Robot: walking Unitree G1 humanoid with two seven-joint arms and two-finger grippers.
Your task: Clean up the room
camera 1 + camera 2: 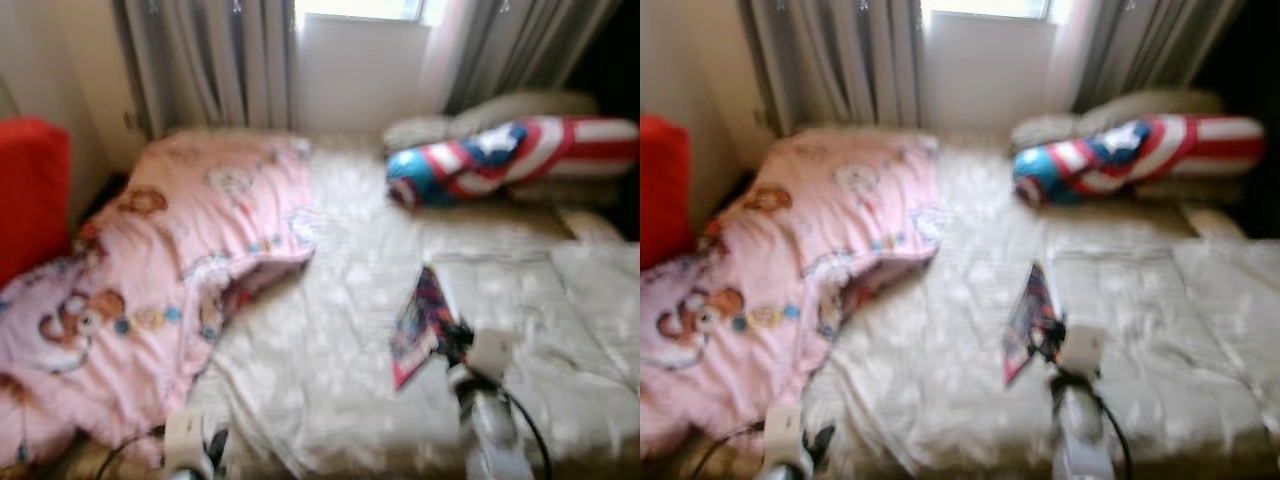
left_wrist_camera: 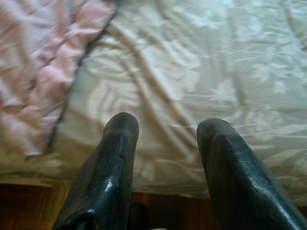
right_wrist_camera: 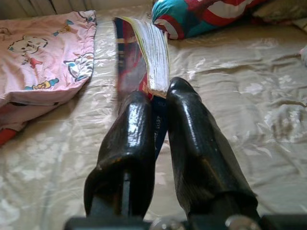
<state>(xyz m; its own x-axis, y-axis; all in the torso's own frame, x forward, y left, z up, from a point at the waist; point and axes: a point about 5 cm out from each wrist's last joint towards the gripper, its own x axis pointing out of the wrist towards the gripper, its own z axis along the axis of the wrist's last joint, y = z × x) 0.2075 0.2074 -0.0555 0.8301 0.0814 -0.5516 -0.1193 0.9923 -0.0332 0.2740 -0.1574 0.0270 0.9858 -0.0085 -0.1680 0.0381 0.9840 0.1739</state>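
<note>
A colourful book (image 1: 422, 322) is held up on its edge above the beige bedsheet (image 1: 330, 300). My right gripper (image 3: 158, 96) is shut on the book (image 3: 144, 52), pinching its lower edge, with the pages fanning out above the fingers. My left gripper (image 2: 165, 124) is open over the near edge of the bed, nothing between its fingers, close to the pink cartoon blanket (image 2: 43, 62). In the eye views the left wrist (image 1: 188, 445) sits low at the bed's front, and the right wrist (image 1: 480, 390) is further right.
The pink blanket (image 1: 150, 270) lies crumpled over the bed's left half. A red, white and blue bolster pillow (image 1: 510, 155) and pale pillows (image 1: 480, 115) lie at the head. A red object (image 1: 30, 190) stands at the left. Curtains (image 1: 210, 60) hang behind.
</note>
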